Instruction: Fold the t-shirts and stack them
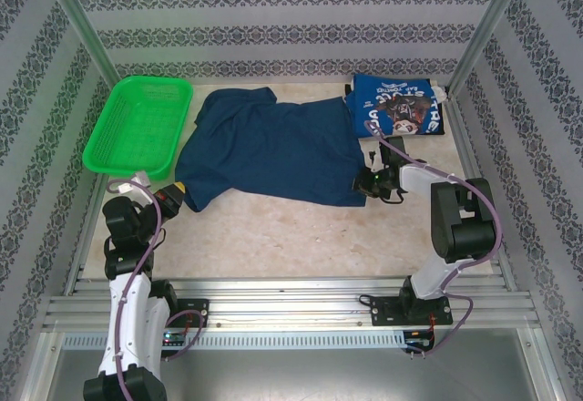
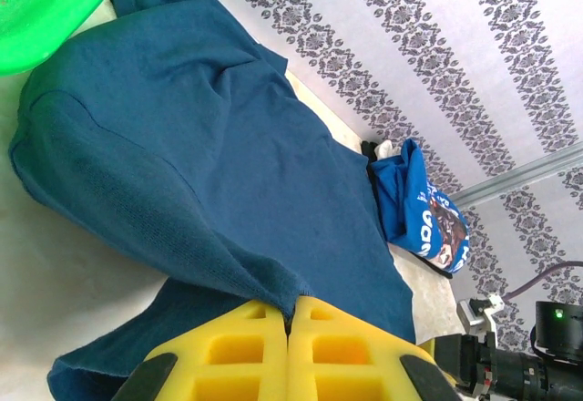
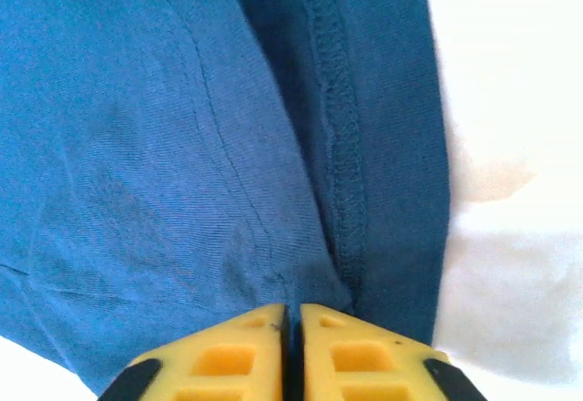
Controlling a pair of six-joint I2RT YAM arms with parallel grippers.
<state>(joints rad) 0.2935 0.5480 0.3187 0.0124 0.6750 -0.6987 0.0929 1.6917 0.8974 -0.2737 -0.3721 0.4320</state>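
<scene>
As the navy t-shirt [image 1: 273, 146] lies on the desk [image 1: 273, 237], two edges are clamped.
Left end effector [image 1: 179, 186] grips near-left corner; right end effector [image 1: 364, 185] grips near-right hem.

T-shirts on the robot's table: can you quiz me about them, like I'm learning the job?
1. True or false: the left tool and the right tool are both shut on the navy t-shirt.
2. Fill in: the green basket sits at the far ____ corner of the table.
3. Where is the bright blue t-shirt?
A) under the navy t-shirt
B) folded at the far right corner
C) hanging from the left tool
Key: 1 true; 2 left; 3 B.
</scene>
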